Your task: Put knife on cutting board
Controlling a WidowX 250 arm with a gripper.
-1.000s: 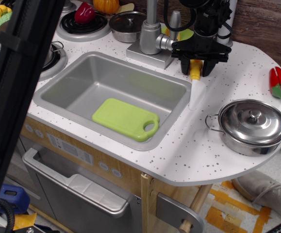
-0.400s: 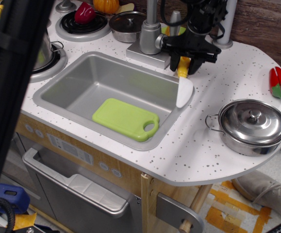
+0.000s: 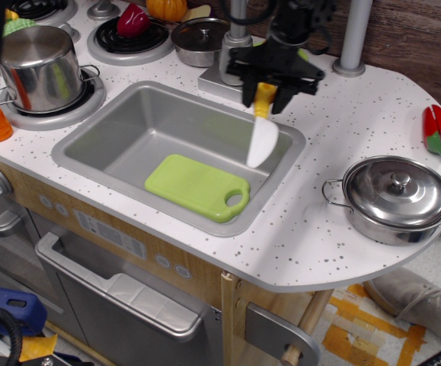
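My black gripper (image 3: 266,93) is shut on the yellow handle of the toy knife (image 3: 263,139), whose white blade hangs down over the right end of the sink. The lime-green cutting board (image 3: 196,186) lies flat on the sink floor, its handle hole toward the right. The blade tip hangs above and to the right of the board, apart from it.
The grey sink (image 3: 113,122) is sunk in a speckled white counter. The faucet (image 3: 235,46) stands just behind my gripper. A lidded steel pot (image 3: 395,200) sits at the right, a red-and-green toy pepper (image 3: 438,131) beyond it. Another pot (image 3: 39,67) stands on the left burner.
My gripper has moved left with the knife, from over the counter's right sink rim to over the sink. The dark arm blocking the left side has mostly left the view.
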